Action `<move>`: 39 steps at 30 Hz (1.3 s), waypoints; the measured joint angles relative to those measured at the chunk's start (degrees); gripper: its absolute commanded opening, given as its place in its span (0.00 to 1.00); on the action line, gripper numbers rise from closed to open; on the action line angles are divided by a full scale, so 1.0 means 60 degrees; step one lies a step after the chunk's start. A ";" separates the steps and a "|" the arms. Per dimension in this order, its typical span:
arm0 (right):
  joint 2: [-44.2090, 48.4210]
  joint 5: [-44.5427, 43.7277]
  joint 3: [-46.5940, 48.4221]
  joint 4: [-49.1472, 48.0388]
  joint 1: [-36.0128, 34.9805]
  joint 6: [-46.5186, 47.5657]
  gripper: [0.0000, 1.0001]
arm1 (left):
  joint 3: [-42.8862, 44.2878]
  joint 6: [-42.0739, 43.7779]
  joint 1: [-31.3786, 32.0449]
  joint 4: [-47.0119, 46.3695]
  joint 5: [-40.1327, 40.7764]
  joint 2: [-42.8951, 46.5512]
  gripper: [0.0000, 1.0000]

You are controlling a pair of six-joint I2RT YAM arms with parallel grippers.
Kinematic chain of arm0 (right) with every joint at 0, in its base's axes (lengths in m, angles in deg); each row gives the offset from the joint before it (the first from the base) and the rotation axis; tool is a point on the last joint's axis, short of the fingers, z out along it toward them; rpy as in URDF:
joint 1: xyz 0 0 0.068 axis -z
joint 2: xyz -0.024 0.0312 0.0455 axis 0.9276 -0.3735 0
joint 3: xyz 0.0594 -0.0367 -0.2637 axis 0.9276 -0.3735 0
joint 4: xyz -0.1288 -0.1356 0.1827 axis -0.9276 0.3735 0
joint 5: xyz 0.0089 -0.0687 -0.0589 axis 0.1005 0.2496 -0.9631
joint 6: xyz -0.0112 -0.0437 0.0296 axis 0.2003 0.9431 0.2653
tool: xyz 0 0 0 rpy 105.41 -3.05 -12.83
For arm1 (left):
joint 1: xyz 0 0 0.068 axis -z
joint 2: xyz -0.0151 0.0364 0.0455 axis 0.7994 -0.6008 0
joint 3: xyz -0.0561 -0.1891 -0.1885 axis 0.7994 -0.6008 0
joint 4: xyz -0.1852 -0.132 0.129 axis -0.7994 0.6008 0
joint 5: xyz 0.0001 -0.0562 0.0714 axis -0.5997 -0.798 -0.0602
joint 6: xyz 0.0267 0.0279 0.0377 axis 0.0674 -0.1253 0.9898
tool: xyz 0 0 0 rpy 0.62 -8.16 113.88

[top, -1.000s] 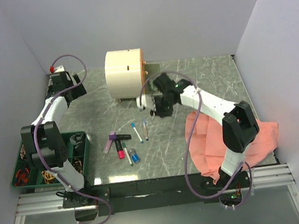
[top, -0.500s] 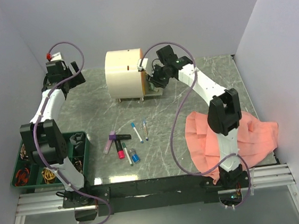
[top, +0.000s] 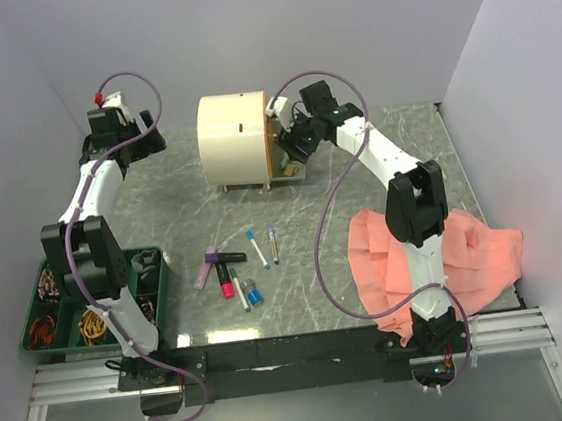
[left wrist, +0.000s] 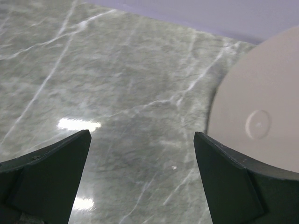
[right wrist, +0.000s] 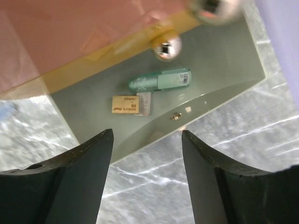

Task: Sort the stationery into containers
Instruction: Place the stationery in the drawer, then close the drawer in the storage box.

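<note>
Right jaws gape above the drawer (right wrist: 219,56), apparently clearing its rim.

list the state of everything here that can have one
left gripper: open, empty
right gripper: open, empty, over the drawer
drawer: pulled out of the cabinet
green tube: lying in the drawer
eraser: lying in the drawer beside the green tube
pens: loose on the table, not sorted
cloth: crumpled on the table

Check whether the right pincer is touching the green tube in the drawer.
Apart. The right wrist view shows bare drawer floor between the right pincer and the green tube.
</note>
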 measured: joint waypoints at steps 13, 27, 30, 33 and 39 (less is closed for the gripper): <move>0.0015 0.4229 -0.0812 -0.1756 0.3475 -0.7461 0.00 | 0.1818 -0.0637 -0.0025 0.0488 -0.2670 -0.1534 0.79; -0.1632 0.5938 -0.0572 -0.3559 0.3104 -1.0546 0.00 | 0.2080 -0.0313 0.0007 0.1013 -0.4255 -0.2197 0.01; -0.1851 0.5934 -0.0572 -0.3559 0.3122 -1.0688 0.00 | 0.2080 -0.0233 0.0084 0.1082 -0.4251 -0.2197 0.01; -0.1891 0.5938 -0.0572 -0.3574 0.3140 -1.0754 0.00 | 0.2084 -0.0102 0.0153 0.1118 -0.4255 -0.2197 0.01; -0.2069 0.5931 -0.0484 -0.3650 0.3140 -1.0859 0.00 | 0.2167 -0.0011 0.0310 0.1144 -0.4251 -0.2255 0.01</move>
